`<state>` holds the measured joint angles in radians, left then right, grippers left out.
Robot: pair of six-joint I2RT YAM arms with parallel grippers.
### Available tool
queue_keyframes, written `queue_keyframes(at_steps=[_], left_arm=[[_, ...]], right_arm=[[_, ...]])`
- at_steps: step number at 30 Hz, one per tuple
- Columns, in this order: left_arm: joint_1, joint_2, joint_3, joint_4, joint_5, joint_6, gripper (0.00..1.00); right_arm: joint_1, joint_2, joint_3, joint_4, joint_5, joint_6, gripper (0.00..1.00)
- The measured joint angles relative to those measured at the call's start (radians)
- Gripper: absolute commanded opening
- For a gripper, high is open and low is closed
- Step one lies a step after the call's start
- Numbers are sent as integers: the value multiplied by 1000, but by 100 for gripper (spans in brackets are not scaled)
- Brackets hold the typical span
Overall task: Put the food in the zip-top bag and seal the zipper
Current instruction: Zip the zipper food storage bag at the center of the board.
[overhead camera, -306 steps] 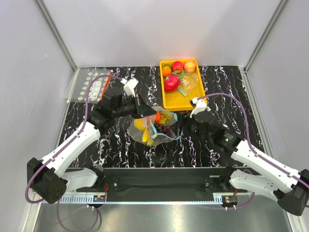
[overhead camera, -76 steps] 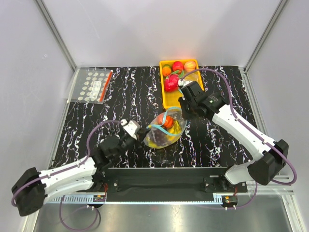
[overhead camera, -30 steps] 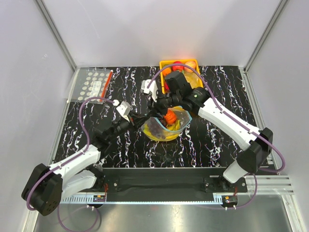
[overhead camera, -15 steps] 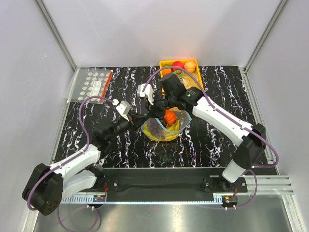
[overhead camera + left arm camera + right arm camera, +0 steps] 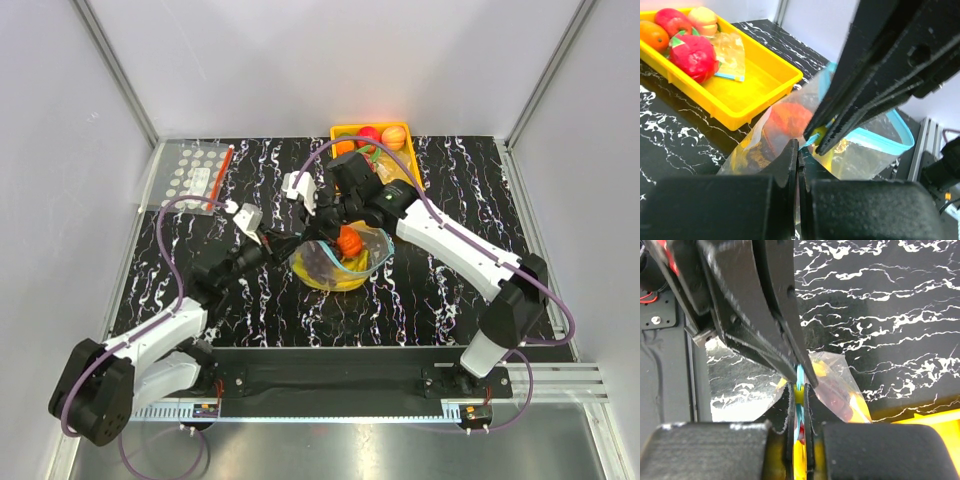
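The clear zip-top bag (image 5: 362, 262) sits mid-table and holds the food: an orange-red fruit (image 5: 349, 242), dark grapes (image 5: 832, 392) and yellow pieces (image 5: 335, 281). My left gripper (image 5: 288, 238) is shut on the bag's left edge, and its closed tips (image 5: 798, 150) pinch thin plastic. Just beside it my right gripper (image 5: 312, 228) is shut on the teal zipper (image 5: 800, 374), which passes between its tips (image 5: 799, 387). The rest of the zipper (image 5: 880, 134) curves away along the mouth. The two grippers nearly touch each other.
A yellow tray (image 5: 412, 176) at the back holds red and orange toy fruits (image 5: 690, 52) and a small clear bag (image 5: 731, 55). A white-dotted bag with a red strip (image 5: 195, 176) lies at the back left. Metal frame posts bound the table.
The right gripper has moved a little left to the bag's mouth corner and shut on the zipper. The left gripper keeps its hold and has moved slightly down and to the left.
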<state>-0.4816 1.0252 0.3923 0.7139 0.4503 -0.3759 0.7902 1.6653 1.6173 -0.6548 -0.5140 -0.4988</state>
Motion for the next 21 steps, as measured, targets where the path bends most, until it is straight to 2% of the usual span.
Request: queue_keyframes(at_steps=[6, 10, 21], left_arm=[[78, 0, -42, 80, 2, -105, 0], [97, -15, -51, 77, -25, -127, 0], [117, -140, -65, -133, -220, -128, 0]], right_arm=[[4, 5, 0, 13, 54, 21, 0], [7, 5, -10, 23, 80, 38, 0], [9, -53, -116, 33, 157, 138, 0]])
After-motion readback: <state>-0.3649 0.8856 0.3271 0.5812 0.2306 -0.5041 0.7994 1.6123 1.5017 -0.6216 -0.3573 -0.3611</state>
